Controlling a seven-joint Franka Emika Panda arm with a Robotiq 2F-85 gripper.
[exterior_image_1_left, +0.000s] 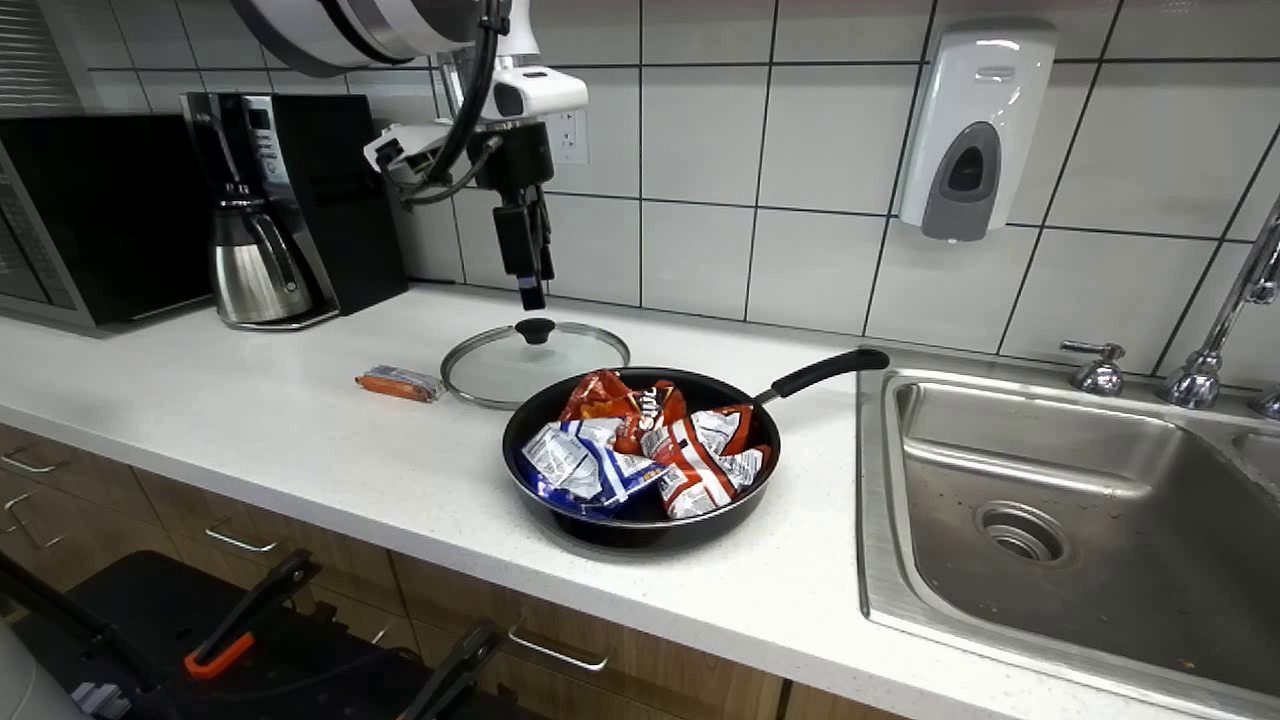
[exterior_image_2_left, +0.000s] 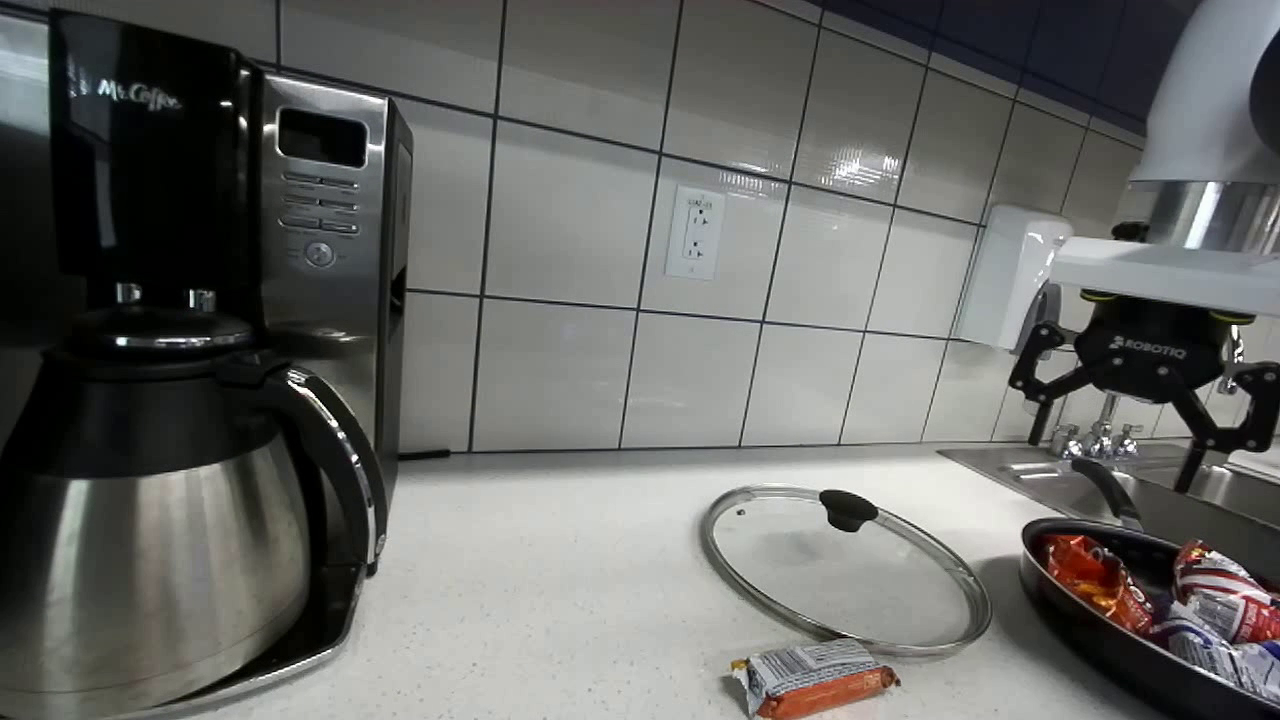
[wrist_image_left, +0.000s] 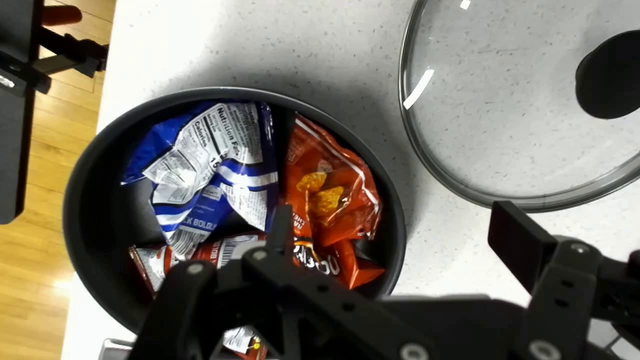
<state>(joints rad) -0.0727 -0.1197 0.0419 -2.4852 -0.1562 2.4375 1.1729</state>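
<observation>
We note the black two-fingered gripper (exterior_image_2_left: 1111, 460), spread apart, raised near the round black frying pan (exterior_image_1_left: 650, 537) containing glossy red and blue bags (exterior_image_1_left: 665, 447) (clear glass lid (exterior_image_1_left: 533, 364) just beside).

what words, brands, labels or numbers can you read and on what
"Mr. Coffee" on the coffee maker
"ROBOTIQ" on the gripper
"Nutrition Facts" on the blue bag
"Calories", same bag
"15", same bag, maybe cut off
"CK BOLDLY", same bag, beginning hidden
Orange bag: lettering partly covered, unclear
Too small or blurred: red packaging, small packet, outlet, coffee maker buttons
</observation>
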